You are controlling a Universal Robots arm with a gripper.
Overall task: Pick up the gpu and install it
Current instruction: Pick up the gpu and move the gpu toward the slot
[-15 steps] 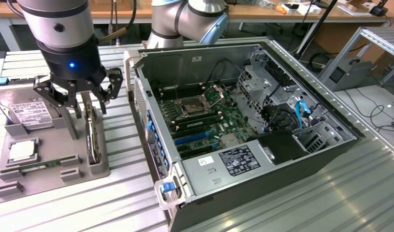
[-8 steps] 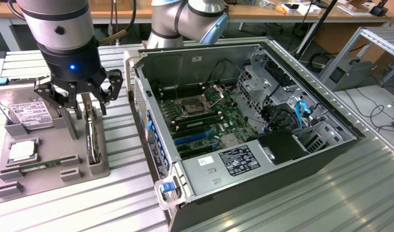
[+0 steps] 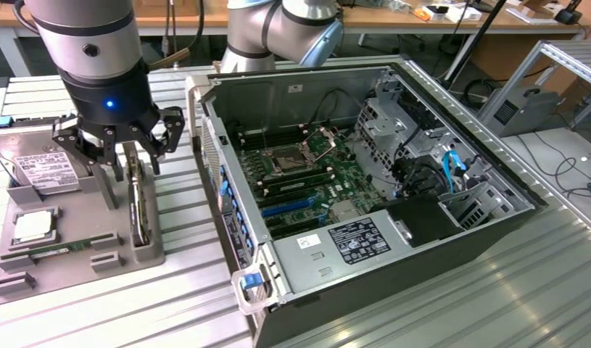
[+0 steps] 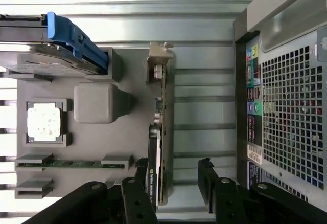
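Gpu point(image 4: 162, 106) upright on edge in gray tray point(image 3: 72, 272), NVIDIA label; gripper point(image 4: 168, 177) spread wide, straddling it.

I see an open computer case point(image 3: 275, 87) mid-frame; at the exterior view's left, a grey tray point(image 3: 65, 279) holds a hard drive point(image 3: 34, 165) and square chip point(image 3: 32, 228).

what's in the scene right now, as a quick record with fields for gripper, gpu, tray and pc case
gripper: black fingered gripper, open, above the card with fingers either side of it
gpu: thin dark circuit card with silvery end bracket, standing on edge in the tray
tray: grey plastic holder tray, at the exterior view's left of the case
also in tray: boxy silver hard drive with white label; small square silver chip
case: open dark computer case, motherboard exposed
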